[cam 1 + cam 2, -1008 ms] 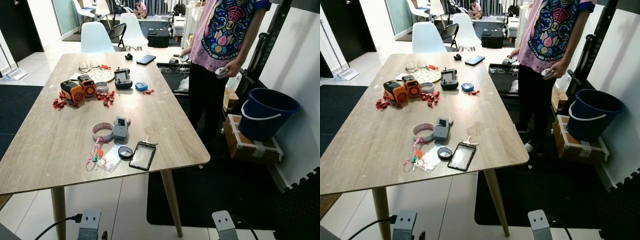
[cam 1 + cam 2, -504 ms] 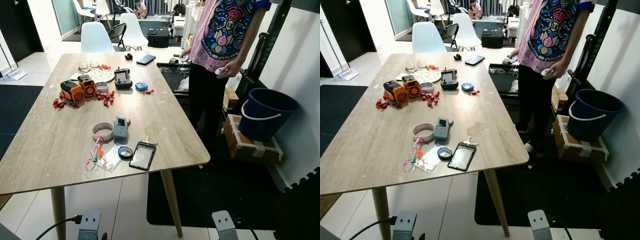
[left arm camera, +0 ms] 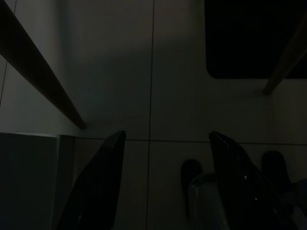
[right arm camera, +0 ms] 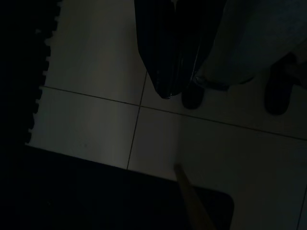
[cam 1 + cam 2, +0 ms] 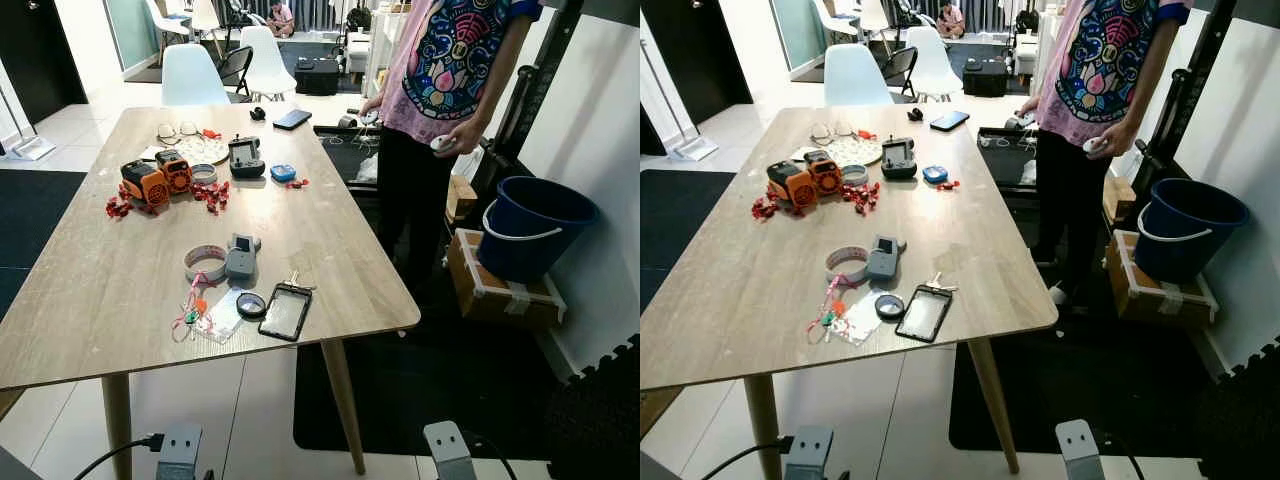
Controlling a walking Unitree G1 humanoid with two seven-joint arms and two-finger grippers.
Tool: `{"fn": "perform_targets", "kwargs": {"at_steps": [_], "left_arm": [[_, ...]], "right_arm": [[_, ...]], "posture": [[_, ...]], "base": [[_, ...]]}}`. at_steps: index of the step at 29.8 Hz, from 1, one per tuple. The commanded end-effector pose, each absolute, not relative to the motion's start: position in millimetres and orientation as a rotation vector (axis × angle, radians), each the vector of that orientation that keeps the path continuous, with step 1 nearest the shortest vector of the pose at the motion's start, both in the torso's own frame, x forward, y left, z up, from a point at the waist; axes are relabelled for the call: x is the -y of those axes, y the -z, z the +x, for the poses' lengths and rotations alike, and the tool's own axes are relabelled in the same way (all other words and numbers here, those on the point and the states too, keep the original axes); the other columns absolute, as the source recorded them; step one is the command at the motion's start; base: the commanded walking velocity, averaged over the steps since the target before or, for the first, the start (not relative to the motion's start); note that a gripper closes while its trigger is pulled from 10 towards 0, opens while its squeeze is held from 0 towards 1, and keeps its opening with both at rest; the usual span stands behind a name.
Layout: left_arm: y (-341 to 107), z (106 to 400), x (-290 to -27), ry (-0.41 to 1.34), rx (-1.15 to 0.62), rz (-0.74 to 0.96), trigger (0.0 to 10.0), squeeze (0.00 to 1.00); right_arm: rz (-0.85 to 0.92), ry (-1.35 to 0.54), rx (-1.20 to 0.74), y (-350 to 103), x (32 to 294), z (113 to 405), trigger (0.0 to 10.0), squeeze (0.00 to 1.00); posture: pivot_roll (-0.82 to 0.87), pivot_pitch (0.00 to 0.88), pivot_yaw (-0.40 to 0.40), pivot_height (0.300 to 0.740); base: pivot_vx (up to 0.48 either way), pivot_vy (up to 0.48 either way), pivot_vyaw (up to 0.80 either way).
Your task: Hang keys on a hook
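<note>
A small bunch of keys point(image 5: 295, 280) is lying near the front right corner of the wooden worktop point(image 5: 320, 225), touching the far edge of a dark card holder point(image 5: 285, 311), while the robot is standing at the worktop's near short edge with both arms hanging below it. From the head cameras the keys are sitting at about 12 o'clock, a touch to the left of centre, with the bunch's long axis running roughly from 10 to 4 o'clock. The left claw point(image 3: 165, 182) is pointing down at the tiled floor with its two black fingers spread wide and nothing between them. The right claw point(image 4: 168, 62) is also hanging over the floor tiles, its fingers pressed together and empty. Both wrist mounts are showing at the bottom of the head views, well short of the worktop, so either arm is facing a long reach up and forward; the keys are lying between the two, arguably a shade closer to the left arm. A tape roll point(image 5: 205, 262) and a grey gadget point(image 5: 240, 258) are sitting at 10 o'clock from the keys. A person in a patterned shirt point(image 5: 455, 60) is standing at the worktop's right side. No hook can be made out.
</note>
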State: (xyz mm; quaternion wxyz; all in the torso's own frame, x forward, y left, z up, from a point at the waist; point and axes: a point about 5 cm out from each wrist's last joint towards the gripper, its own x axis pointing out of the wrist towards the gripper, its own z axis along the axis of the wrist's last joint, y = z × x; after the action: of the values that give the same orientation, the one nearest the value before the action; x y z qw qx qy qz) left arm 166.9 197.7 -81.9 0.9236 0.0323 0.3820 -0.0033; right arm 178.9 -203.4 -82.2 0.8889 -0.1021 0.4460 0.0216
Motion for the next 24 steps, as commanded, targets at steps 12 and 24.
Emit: {"fn": "perform_targets", "kwargs": {"at_steps": [12, 24], "left_arm": [[82.7, 164.6, -202.3, 0.009, -0.801, 0.078, 10.0, 0.00], [82.0, 165.2, -196.0, 0.020, -0.772, 0.079, 10.0, 0.00]], "right_arm": [[-0.224, -0.058, -0.918, 80.9, 200.2, 182.9, 10.0, 0.00], [-0.230, -0.065, -0.911, 80.2, 199.1, 184.4, 10.0, 0.00]], "posture": [[0.02, 0.000, -0.025, 0.740], [0.02, 0.000, -0.028, 0.740]], "base": [[0.000, 0.000, 0.00], [0.000, 0.000, 0.00]]}}
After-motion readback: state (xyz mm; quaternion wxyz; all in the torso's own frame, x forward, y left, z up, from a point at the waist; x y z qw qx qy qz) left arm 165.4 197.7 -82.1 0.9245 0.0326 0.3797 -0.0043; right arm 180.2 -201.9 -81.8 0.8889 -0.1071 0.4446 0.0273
